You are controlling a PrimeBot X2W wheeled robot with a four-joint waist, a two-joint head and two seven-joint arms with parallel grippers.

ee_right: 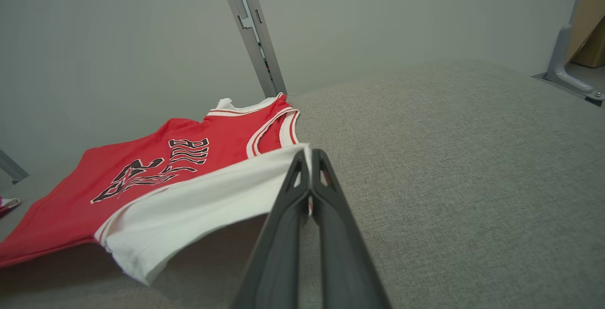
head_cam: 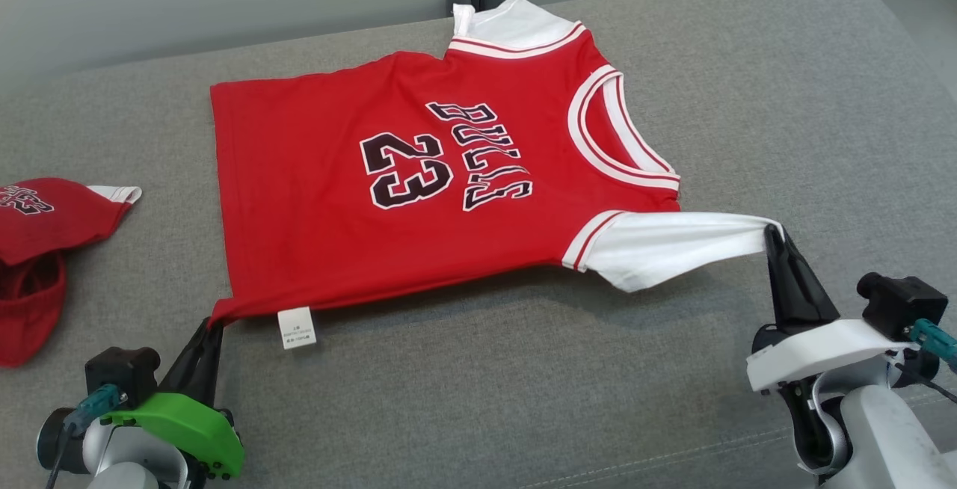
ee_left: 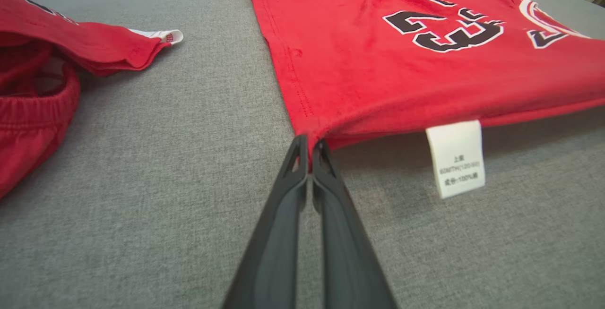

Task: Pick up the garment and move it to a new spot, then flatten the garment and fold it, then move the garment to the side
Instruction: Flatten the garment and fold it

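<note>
On the grey bench (head_cam: 523, 399), look at the red garment (head_cam: 389, 197): spread out, front side up, near edge lifted a little off the cloth. Pinched tight in the left hand (head_cam: 213, 322), fingers shut: the bottom corner (head_cam: 224, 309), just beside the white tag (head_cam: 297, 327). Pinched tight in the right hand (head_cam: 770, 230), fingers shut too: the end of the white sleeve (head_cam: 673, 246). Looks like time to move the garment. Lift both hands together, same height, same speed. Pull gently, just enough for a straight near edge. Pull it toward the near side and lay it down flat. Don't tug hard: easy to lose the cloth that way. Steer clear of the other red clothes (head_cam: 37, 250) on the left.
</note>
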